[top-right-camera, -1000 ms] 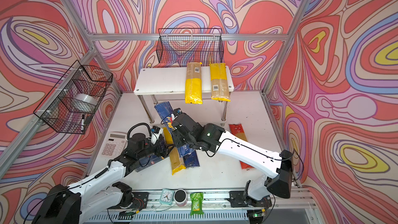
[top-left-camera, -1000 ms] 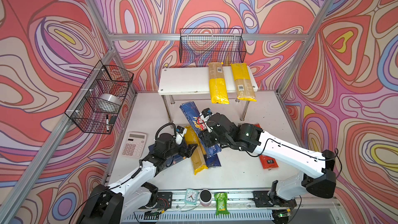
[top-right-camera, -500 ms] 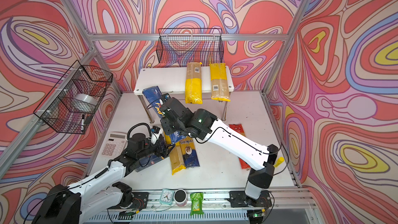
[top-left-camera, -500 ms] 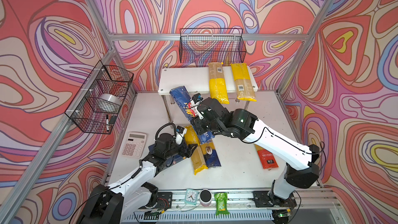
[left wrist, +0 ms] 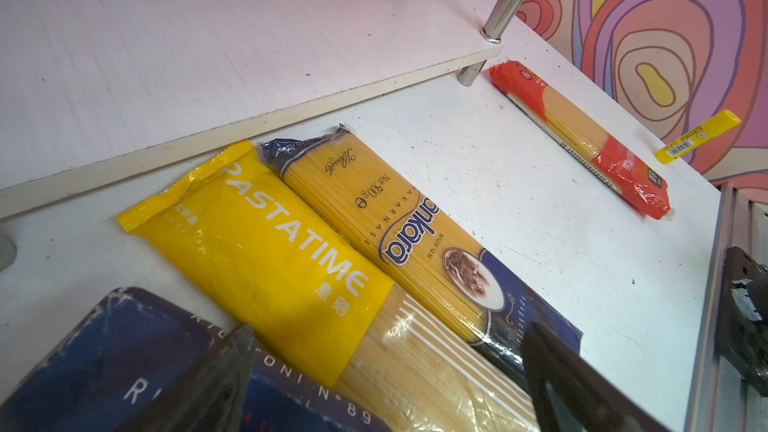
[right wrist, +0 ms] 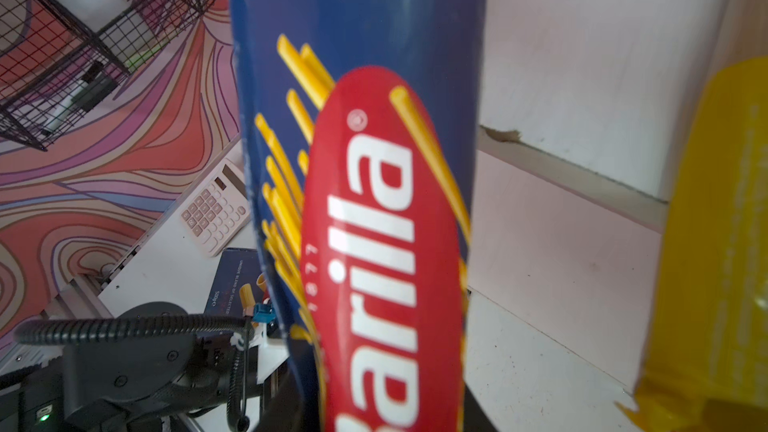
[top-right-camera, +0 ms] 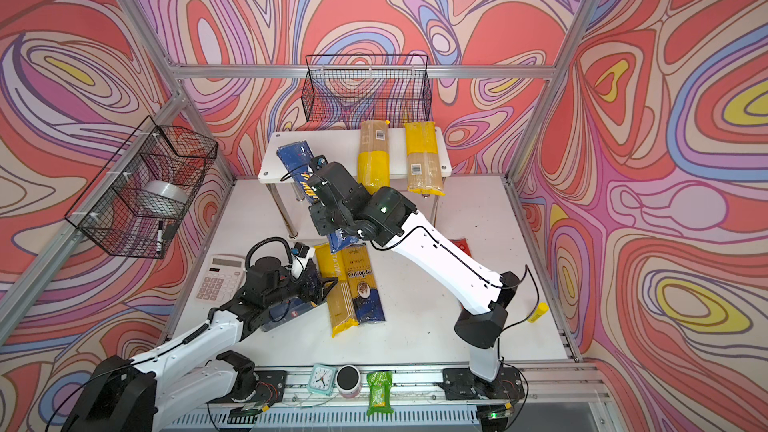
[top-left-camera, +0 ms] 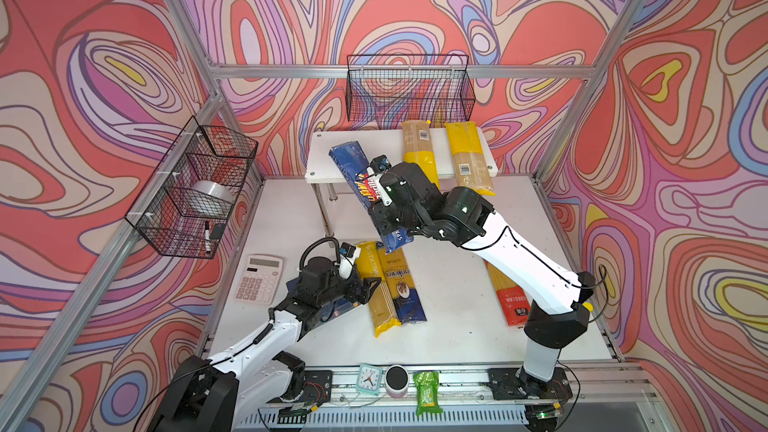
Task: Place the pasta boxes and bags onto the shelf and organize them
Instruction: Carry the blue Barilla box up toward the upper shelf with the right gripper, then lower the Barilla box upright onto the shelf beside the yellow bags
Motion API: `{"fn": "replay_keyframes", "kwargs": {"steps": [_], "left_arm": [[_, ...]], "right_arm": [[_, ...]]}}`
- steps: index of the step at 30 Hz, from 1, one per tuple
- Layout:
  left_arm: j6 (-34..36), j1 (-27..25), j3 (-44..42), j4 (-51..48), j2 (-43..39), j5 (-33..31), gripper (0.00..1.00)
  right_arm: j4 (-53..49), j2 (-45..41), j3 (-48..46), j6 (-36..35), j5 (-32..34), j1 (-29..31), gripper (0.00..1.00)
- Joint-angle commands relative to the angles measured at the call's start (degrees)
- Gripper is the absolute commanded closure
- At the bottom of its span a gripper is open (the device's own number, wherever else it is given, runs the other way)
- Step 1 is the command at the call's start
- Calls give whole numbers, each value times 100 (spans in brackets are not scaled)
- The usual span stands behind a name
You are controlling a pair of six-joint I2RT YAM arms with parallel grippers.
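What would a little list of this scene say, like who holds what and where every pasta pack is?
Right gripper: shut on the long Barilla box, which is tilted, far end at the shelf top
Left gripper: open, above the rigatoni box
On the shelf: two yellow-and-clear bags, side by side
On the table: Pastatime bag, blue-and-gold bag, red bag, rigatoni box
Not yet on the shelf: five packs

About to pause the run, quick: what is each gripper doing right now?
Left gripper: open, holding nothing.
Right gripper: closed on the long blue Barilla spaghetti box.
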Motion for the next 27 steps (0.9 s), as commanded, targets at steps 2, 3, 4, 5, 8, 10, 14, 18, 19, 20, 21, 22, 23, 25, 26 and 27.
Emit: {"fn": "replay_keyframes", "kwargs": {"steps": [2, 3, 4, 5, 8, 10, 14, 18, 19, 20, 21, 22, 23, 25, 26, 27], "left_arm": [[-22, -25, 46, 103, 53, -45, 0], [-28, -26, 42, 113, 64, -56, 0], [-30, -31, 57, 112, 98, -42, 0], [-37, -26, 67, 114, 119, -25, 0], [-40, -20, 68, 121, 147, 4, 0], [-35, -31, 69, 122, 126, -4, 0], [-39, -27, 60, 122, 82, 13, 0], [-39, -32, 55, 104, 61, 12, 0], [-39, -25, 60, 104, 63, 7, 0], [-39, -20, 60, 104, 54, 12, 0], [-46, -27, 59, 96, 50, 12, 0], [-43, -30, 55, 89, 34, 8, 0], [-31, -33, 59, 78, 31, 12, 0], [-36, -25, 51, 69, -1, 3, 0], [-30, -24, 51, 69, -18, 2, 0], [-38, -26, 36, 80, -27, 1, 0]], "right_arm": [[864, -79, 410, -363, 414, -306, 83], [957, -70, 416, -406, 388, -373, 84], [1063, -75, 413, -429, 351, -472, 84], [1151, -67, 434, -448, 277, -557, 84], [1221, 82, 624, -448, 111, -768, 84], [1223, 205, 802, -447, 125, -844, 84], [1454, 338, 870, -379, 65, -968, 84], [1700, 435, 901, -268, 55, -1111, 84], [1752, 456, 897, -233, 21, -1158, 84], [1794, 473, 904, -205, 4, -1187, 84], [1831, 494, 916, -188, 17, -1220, 83], [1874, 526, 921, -179, 52, -1249, 83], [1891, 545, 936, -154, 70, -1273, 81], [1923, 603, 966, -87, 106, -1346, 80], [1928, 631, 985, -49, 125, -1384, 80], [1928, 664, 1010, -3, 134, -1424, 80]]}}
